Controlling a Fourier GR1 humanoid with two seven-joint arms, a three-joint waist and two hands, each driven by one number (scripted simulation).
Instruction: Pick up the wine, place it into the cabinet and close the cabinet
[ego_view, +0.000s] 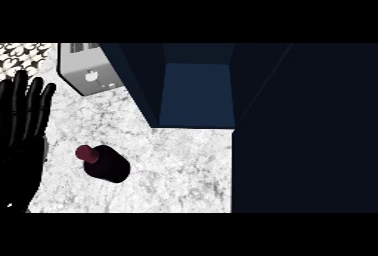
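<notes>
wine bottle (105, 163): dark, almost black glass, squat rounded shape seen from nearly straight above, with a dull red cap at its upper-left end. Smooth and a bit glossy.

where it sits: on the table, left-of-centre and toward the near edge, standing apart from everything else.

left robot hand (22, 120): black, at the left edge of the view, fingers straight and spread, pointing up. Holding nothing, just resting there.

bottle vs hand: bottle is to the right of the hand and a little lower than the fingertips, near but not touching, with a strip of bare marble between them.

right robot hand: doesn't show up anywhere.

table (177, 170): white marble look with grey veining, flat, fairly mottled.

cabinet (193, 90): dark navy box at the top middle, open, its inside a lighter blue; it's beyond the bottle and to the right. A big dark panel (303, 130) fills the whole right side, can't tell if that's the door or a wall.

toaster-ish thing (85, 72): grey metal box with rounded corners, top left, just beside the cabinet.

far corner: a black-and-white patterned patch (26, 52) at the top left.
</notes>
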